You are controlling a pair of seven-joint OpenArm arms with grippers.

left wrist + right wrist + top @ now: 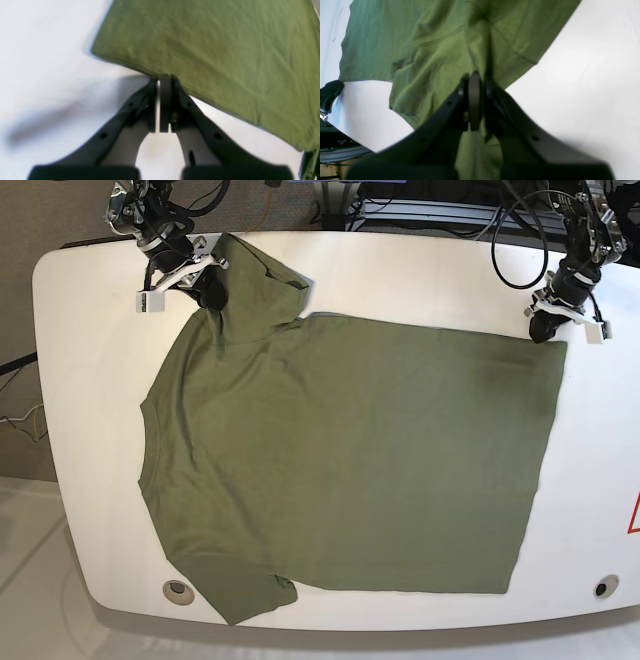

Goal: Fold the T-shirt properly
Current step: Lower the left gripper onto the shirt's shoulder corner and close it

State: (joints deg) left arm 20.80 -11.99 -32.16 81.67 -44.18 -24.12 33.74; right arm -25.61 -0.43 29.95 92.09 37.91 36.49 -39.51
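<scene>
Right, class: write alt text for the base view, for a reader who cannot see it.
An olive-green T-shirt lies spread on a white table, neck to the left. The right gripper pinches a far sleeve, and the left gripper pinches the far hem corner.

The left wrist view is blurred throughout: the T-shirt (212, 50) has soft edges and runs off the top and right borders. The left end effector (163, 80) hides the bit of hem at its tips. In the right wrist view the right end effector (475, 77) covers the cloth beneath it, and its base is cut off below.
</scene>
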